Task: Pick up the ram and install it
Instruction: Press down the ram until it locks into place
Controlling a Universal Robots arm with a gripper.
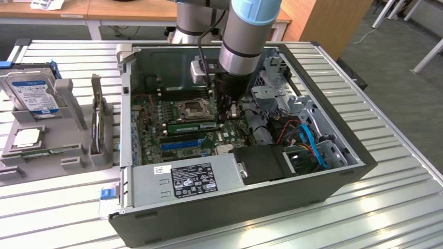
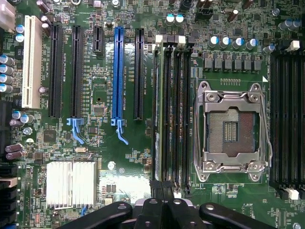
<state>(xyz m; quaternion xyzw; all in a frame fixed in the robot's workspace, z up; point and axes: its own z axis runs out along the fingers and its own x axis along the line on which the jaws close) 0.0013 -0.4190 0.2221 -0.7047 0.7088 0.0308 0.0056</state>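
The ram is a thin green stick standing edge-up in a memory slot of the motherboard, inside the open computer case. In the wrist view it appears as a narrow edge in the slot furthest from the CPU socket. My gripper reaches down into the case and hangs just above the ram's end at the exterior view's right. Its black fingers are shut together, with nothing visible between them.
A grey holder at the exterior view's left carries a hard drive and a dark expansion card. Inside the case are the power supply, blue cables, a blue card slot and a silver heatsink.
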